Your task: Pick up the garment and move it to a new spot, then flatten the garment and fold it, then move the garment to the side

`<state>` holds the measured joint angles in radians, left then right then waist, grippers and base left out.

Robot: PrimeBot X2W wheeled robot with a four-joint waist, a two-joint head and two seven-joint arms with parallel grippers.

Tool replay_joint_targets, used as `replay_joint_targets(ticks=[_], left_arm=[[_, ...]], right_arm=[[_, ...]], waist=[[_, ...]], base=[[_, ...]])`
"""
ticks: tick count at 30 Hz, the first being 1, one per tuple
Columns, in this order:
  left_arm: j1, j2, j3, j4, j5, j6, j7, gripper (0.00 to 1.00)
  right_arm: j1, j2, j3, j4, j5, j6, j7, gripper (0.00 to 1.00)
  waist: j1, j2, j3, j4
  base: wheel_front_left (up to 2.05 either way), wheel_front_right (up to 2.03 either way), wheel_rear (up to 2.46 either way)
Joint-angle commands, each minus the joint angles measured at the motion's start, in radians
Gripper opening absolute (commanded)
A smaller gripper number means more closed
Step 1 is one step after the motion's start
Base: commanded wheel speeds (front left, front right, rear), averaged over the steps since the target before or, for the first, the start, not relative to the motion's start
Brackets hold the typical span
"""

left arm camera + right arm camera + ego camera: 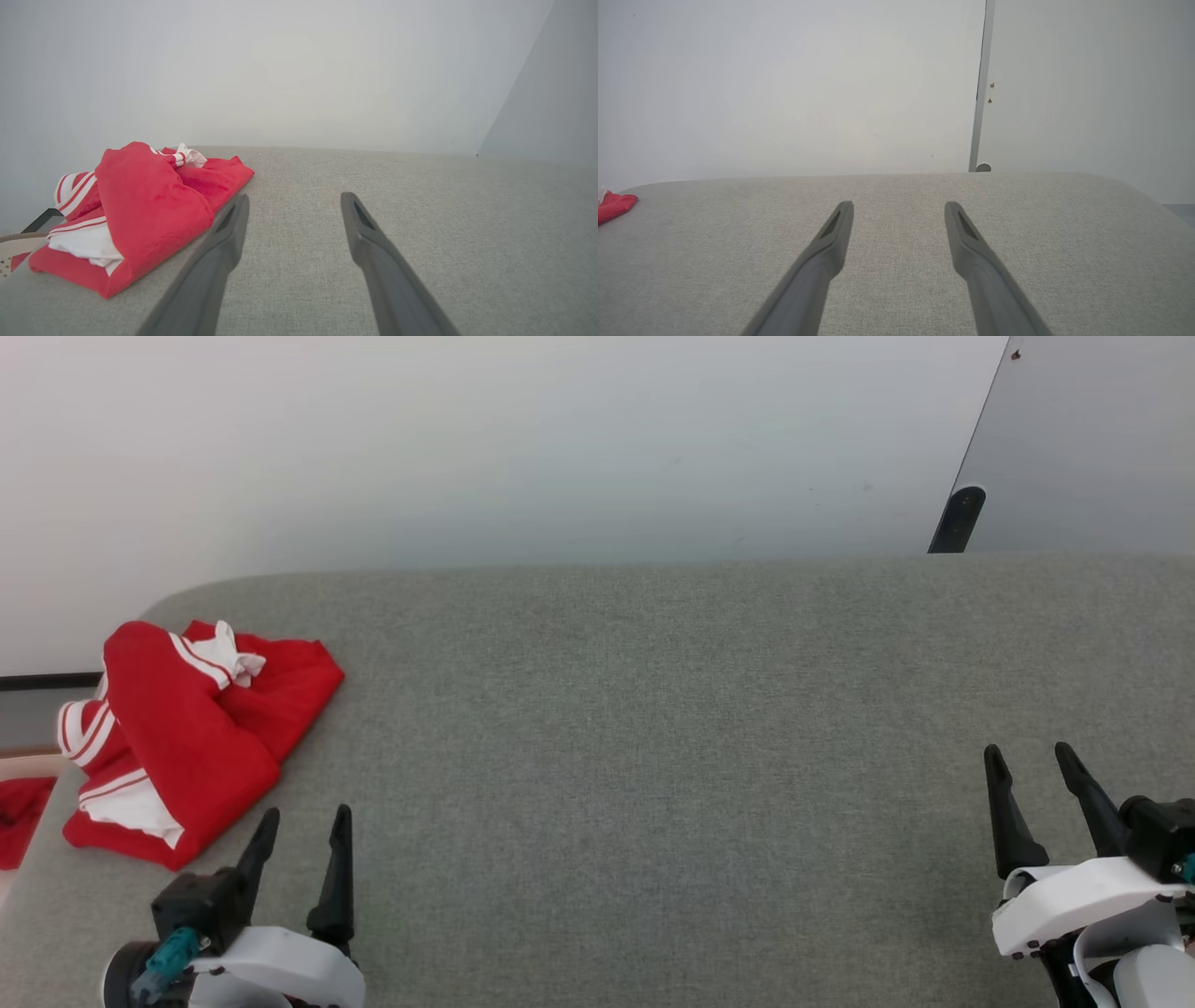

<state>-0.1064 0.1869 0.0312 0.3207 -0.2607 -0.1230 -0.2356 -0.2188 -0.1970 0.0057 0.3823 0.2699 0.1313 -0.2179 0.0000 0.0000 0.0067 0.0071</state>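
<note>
Head view: garment (187, 747) crumpled at left end of counter (653, 756); left tool (307, 814) spread, near it; right tool (1028, 751) spread, well apart. Step: pickup, not begun. Next, likely: left tool onto cloth, pinch.

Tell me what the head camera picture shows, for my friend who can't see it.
A crumpled red-and-white T-shirt lies at the left end of a grey table. The left gripper and right gripper sit open at the bottom corners, holding nothing.

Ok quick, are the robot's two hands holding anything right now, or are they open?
Left gripper: open, holding nothing; the garment lies close by.
Right gripper: open, holding nothing.
</note>
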Motion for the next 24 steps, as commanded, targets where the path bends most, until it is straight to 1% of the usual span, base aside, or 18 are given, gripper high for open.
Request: replay_joint_targets(ticks=[1,7,14,20,24], left_arm=[[-0.016,0.006,0.000,0.004,0.018,-0.004,-0.008,1.00],[-0.022,0.005,0.004,0.032,0.018,-0.007,-0.019,1.00],[-0.028,0.021,-0.011,0.048,0.045,-0.008,-0.032,1.00],[-0.033,0.023,-0.015,0.054,0.021,-0.008,-0.029,1.00],[-0.034,0.021,-0.019,0.064,0.010,-0.008,-0.029,1.00]], right_arm=[[-0.009,0.001,-0.001,0.003,-0.016,-0.001,-0.010,1.00],[-0.011,0.001,-0.008,0.010,-0.032,-0.001,-0.023,1.00],[-0.005,0.007,-0.013,0.016,-0.062,-0.001,-0.039,1.00],[-0.004,0.009,-0.017,0.017,-0.047,-0.001,-0.041,1.00],[-0.003,0.012,-0.022,0.019,-0.033,-0.001,-0.043,1.00]], waist=[[0.0000,0.0000,0.001,0.000],[0.0000,0.0000,0.004,-0.001],[0.0000,0.0000,0.005,-0.003],[0.0000,0.0000,0.004,0.000],[0.0000,0.0000,-0.003,0.014]], base=[[0.00,0.00,0.00],[0.00,0.00,0.00],[0.00,0.00,0.00],[0.00,0.00,0.00],[0.00,0.00,0.00]])
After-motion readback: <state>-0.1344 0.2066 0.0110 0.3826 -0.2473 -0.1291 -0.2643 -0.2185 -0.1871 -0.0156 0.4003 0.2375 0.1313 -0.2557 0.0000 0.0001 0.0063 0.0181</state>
